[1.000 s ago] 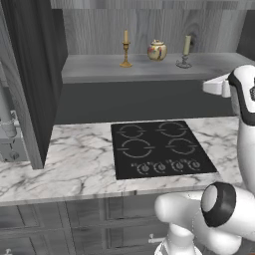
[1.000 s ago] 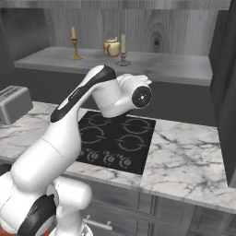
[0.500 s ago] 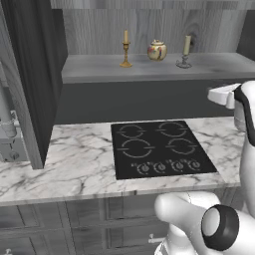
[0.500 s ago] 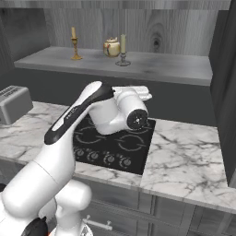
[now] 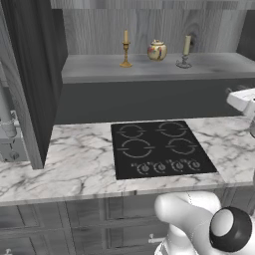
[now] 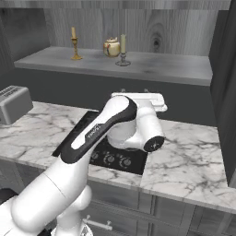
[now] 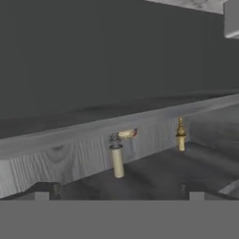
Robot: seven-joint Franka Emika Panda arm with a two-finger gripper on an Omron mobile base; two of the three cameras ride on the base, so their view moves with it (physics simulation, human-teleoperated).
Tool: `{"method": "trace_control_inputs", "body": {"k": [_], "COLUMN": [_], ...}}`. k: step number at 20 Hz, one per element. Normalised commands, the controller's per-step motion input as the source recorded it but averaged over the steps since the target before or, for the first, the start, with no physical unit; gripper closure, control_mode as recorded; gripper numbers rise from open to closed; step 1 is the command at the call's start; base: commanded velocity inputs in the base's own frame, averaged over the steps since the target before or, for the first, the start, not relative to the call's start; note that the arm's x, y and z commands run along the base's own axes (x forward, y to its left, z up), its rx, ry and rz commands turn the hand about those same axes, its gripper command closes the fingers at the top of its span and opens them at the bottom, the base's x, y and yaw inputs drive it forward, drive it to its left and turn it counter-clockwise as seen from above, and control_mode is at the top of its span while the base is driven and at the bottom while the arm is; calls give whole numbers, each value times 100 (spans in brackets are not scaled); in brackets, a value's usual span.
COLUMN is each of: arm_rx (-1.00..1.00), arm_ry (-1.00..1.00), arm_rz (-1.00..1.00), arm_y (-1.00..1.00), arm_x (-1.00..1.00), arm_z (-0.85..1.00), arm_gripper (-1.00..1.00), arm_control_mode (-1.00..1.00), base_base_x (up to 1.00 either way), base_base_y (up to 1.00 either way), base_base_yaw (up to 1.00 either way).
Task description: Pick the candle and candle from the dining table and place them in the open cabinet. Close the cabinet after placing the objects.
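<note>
Both candles stand upright on the shelf of the open cabinet (image 5: 149, 69): the thin yellow candle (image 5: 126, 49) in its gold stick toward the left, the stubby pale candle (image 5: 186, 51) on a grey foot toward the right, with a round cream-and-gold jar (image 5: 157, 50) between them, all apart from one another. Below the shelf lies the marble bench (image 5: 74, 164) with a black cooktop (image 5: 159, 149) set in it. The claw (image 7: 122, 189) hangs in front of the shelf, its tips spread wide and holding nothing. A grey toaster (image 6: 14, 103) sits at the bench's left end.
</note>
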Motion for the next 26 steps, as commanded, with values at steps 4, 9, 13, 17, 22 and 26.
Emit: {"method": "trace_control_inputs", "body": {"k": [4, 9, 13, 17, 22, 26], "arm_rx": [6, 9, 6, 5, 2, 0], "arm_ry": [-35, -33, -32, -27, -14, -3], "arm_rz": [0, 0, 0, 0, -2, -7], "arm_y": [-35, -29, -19, -26, -37, -45], "arm_x": [-44, -54, -54, -56, -62, -61], "arm_z": [-1, 0, 0, 0, 0, 2], "arm_gripper": [-100, -100, -100, -100, -100, -100], "arm_control_mode": [-100, -100, -100, -100, -100, -100], "base_base_x": [0, 0, 0, 0, 0, 0], "base_base_y": [0, 0, 0, 0, 0, 0], "base_base_yaw": [0, 0, 0, 0, 0, 0]}}
